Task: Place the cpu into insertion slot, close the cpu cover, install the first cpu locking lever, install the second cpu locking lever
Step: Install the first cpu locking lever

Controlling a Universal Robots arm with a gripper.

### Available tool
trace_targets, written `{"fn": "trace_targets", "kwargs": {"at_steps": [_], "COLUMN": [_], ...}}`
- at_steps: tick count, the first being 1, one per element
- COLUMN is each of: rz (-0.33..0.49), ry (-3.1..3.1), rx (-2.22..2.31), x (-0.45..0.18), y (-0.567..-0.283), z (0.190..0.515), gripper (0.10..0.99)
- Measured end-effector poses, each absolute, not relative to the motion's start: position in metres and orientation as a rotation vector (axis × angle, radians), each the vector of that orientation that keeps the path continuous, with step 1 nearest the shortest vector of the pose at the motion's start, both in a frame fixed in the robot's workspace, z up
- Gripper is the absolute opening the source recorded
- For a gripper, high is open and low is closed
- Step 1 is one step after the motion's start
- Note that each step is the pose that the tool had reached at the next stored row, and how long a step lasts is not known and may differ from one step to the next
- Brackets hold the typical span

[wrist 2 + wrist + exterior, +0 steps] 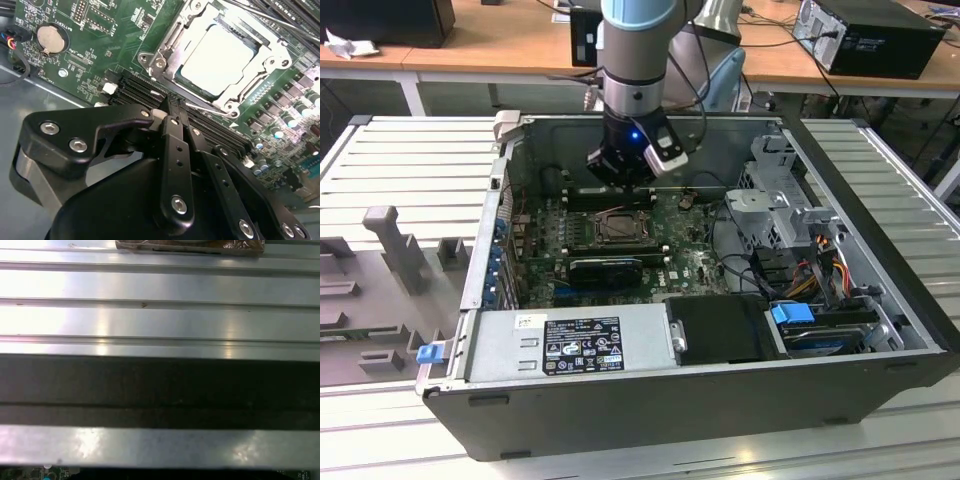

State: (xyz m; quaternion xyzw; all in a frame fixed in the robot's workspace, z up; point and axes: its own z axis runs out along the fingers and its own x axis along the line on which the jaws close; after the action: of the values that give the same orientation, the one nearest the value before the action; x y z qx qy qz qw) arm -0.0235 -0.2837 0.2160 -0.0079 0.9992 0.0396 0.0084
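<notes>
A: Where is the cpu [216, 60]?

B: It lies flat in the insertion slot [167, 37] on the green motherboard [95, 47]. In the second wrist view the cpu cover [272, 62] is down around it, its pale top showing through the window. A thin wire lever [207, 108] runs along the socket edge nearest the fingers.

A: And the gripper [172, 107]?

B: Its black fingers [175, 150] are pressed together, holding nothing, with the tips beside the socket, over the long black memory slots [135, 87].

A: The wider scene?

B: In the exterior view the arm [632, 60] reaches down into an open computer case [880, 240]; the gripper [620, 178] hangs just beyond the socket [618, 226].
</notes>
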Motion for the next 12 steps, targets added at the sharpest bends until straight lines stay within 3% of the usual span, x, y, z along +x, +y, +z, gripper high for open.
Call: {"fn": "trace_targets", "kwargs": {"at_steps": [12], "rz": [0.123], "ry": [3.123], "rx": [-0.044], "x": [-0.0211], "y": [-0.2816], "z": [0.2076], "gripper": [0.106]}}
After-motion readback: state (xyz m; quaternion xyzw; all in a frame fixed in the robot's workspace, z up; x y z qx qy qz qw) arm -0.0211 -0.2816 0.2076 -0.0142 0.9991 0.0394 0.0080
